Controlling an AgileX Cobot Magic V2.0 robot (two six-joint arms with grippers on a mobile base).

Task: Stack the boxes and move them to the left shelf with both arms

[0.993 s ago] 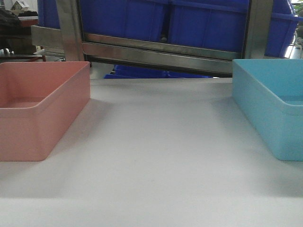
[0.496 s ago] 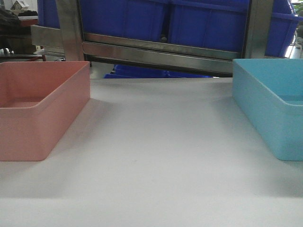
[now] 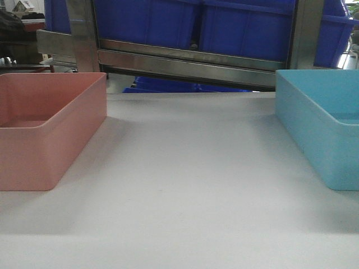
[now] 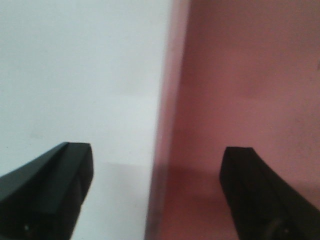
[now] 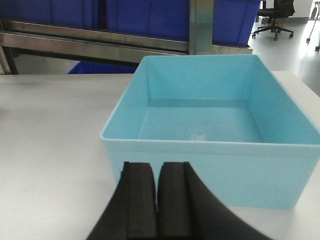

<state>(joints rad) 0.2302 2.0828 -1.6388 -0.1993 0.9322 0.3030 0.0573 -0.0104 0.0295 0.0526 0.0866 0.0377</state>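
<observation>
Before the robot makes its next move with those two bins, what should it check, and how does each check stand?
1. Left gripper astride the pink bin wall, jaws open: ok.
2. Right gripper ready to grip the blue bin: not ok, jaws shut in front of its near wall.
3. Blue bin empty: ok.
4. Pink bin empty: cannot tell, floor partly hidden.
5. Table between the bins free: ok.
6. Left shelf free: cannot tell, not in view.
</observation>
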